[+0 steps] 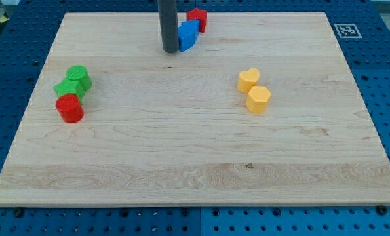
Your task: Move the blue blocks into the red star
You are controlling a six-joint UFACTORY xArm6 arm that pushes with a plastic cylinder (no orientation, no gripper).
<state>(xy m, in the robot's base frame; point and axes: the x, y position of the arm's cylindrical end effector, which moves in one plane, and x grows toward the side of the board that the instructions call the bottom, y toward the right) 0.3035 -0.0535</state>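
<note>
A red star block stands near the view's top edge of the wooden board. A blue block lies just below and left of it, touching or nearly touching it. A second blue block cannot be told apart; the blue mass may be more than one piece. My tip rests on the board right against the blue block's left side, the dark rod rising out of the view's top.
At the view's left, a green block and a green star-like block sit against a red cylinder. Right of centre, a yellow heart block touches a yellow hexagon block.
</note>
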